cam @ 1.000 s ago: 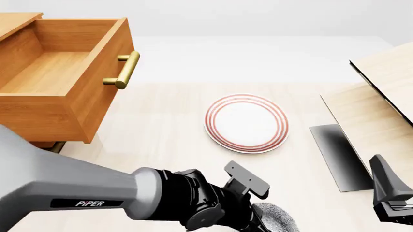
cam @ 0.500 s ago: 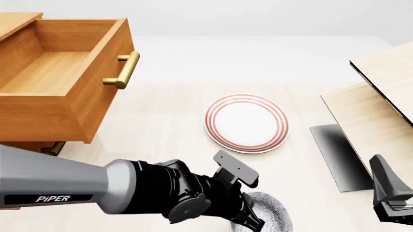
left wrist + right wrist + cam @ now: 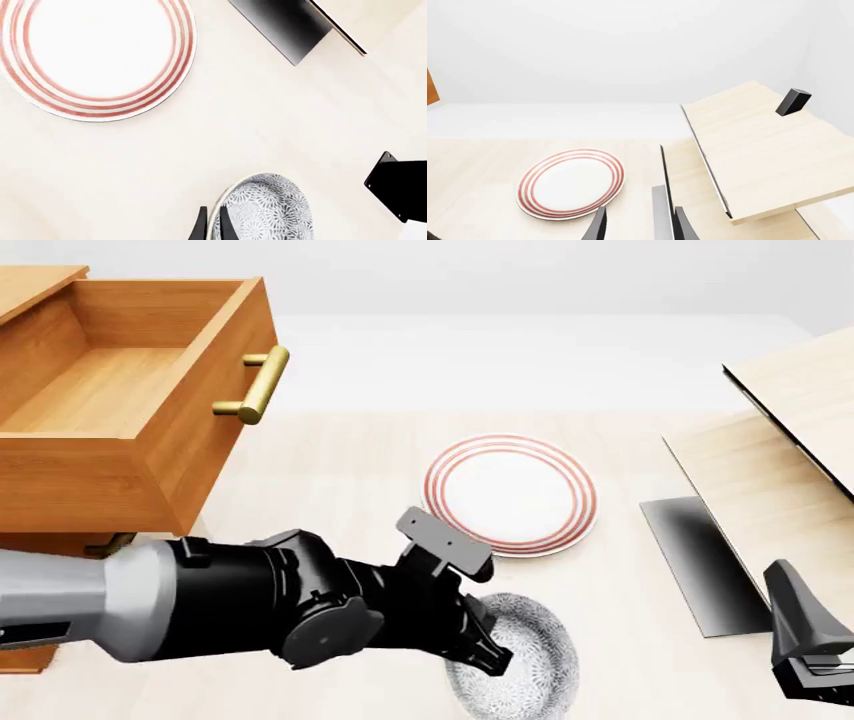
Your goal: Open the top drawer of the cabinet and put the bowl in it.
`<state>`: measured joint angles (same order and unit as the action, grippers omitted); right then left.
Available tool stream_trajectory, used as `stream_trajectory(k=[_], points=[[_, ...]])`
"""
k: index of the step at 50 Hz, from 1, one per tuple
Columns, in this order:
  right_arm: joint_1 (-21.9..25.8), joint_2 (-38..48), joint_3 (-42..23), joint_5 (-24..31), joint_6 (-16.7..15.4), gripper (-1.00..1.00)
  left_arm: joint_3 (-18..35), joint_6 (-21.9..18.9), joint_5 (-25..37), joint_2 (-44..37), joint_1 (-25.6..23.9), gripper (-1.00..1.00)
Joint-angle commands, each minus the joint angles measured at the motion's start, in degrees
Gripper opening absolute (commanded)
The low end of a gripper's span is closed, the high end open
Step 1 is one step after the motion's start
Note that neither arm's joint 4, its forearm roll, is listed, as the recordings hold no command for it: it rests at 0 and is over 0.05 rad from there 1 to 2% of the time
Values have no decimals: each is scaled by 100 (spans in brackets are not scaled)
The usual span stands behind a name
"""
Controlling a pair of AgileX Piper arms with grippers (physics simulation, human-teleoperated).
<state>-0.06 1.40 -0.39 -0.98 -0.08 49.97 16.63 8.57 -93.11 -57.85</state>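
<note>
Plate [image 3: 509, 494] beside bowl [image 3: 521, 660], drawer apparently open

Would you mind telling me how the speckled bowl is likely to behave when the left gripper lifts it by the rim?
The bowl looks rigid and glazed, so it may slip between the thin fingers of the left gripper straddling its rim. Held at one edge only, it will probably tilt. Being round and deep, it could rock if dropped.
</note>
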Motion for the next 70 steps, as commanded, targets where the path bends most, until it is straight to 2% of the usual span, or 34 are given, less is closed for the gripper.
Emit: stream_trajectory(k=[1,4,8,13,17,19,22,31,38,40,46,47,49,51,53,58,70], points=[[0,-47,7,41,3,100,29,24,262,495,217,-100],[-1,-49,7,42,0,100,147,101,365,537,182,-100],[1,-51,7,42,-2,100,305,-40,557,646,282,-100],[0,-49,7,41,3,100,574,78,811,668,310,-100],[0,-48,7,41,5,100,562,165,934,840,476,-100],[1,-50,7,42,1,100,676,425,936,746,348,-100],[-1,-49,7,41,2,100,560,485,1026,949,574,-100],[0,-49,7,42,2,100,1002,586,1365,961,552,-100],[-1,-50,7,42,0,100,1289,435,1782,1031,806,-100],[-1,-49,7,42,2,100,1397,712,1747,934,662,-100],[0,-49,7,41,2,100,1615,586,2133,1194,1054,-100],[1,-48,7,41,3,100,1690,544,2192,1158,1069,-100],[0,-48,7,41,1,100,1807,767,2204,1060,982,-100],[0,-50,7,42,2,100,1823,680,2285,1099,1137,-100],[0,-50,7,42,5,100,1946,801,2267,984,1061,-100],[1,-47,7,40,4,100,2059,847,2374,960,1243,-100],[-1,-49,7,42,2,100,2809,930,2740,760,1485,-100]])
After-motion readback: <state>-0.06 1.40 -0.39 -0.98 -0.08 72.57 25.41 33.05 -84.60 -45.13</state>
